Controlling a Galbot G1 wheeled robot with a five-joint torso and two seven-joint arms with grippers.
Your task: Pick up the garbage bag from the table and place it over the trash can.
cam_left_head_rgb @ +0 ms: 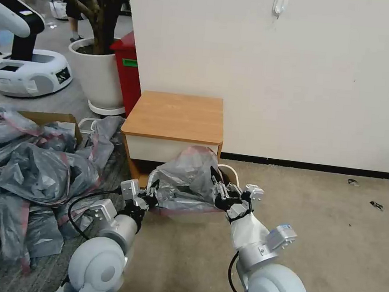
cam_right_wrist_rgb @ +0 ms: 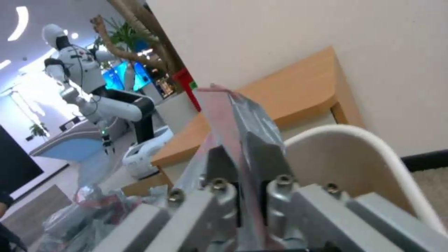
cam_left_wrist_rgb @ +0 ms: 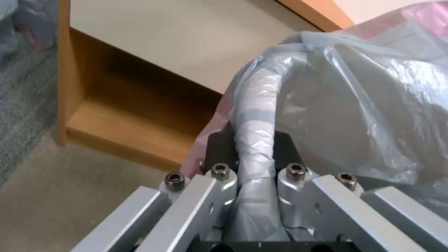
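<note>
The garbage bag, grey and crinkly with a pink-red band, is spread between my two grippers on the floor in front of the table. It drapes over the trash can, whose cream rim peeks out on the right side. My left gripper is shut on the can's rim with the bag over it, close to the table's lower shelf. My right gripper is shut on the pink-and-grey bag edge, just beside the can's rim. The bag hides most of the can's body.
A big heap of similar grey-pink bags and a cardboard box fill the floor on the left. A red bin, a white plant pot and another robot's base stand behind. Open carpet lies to the right.
</note>
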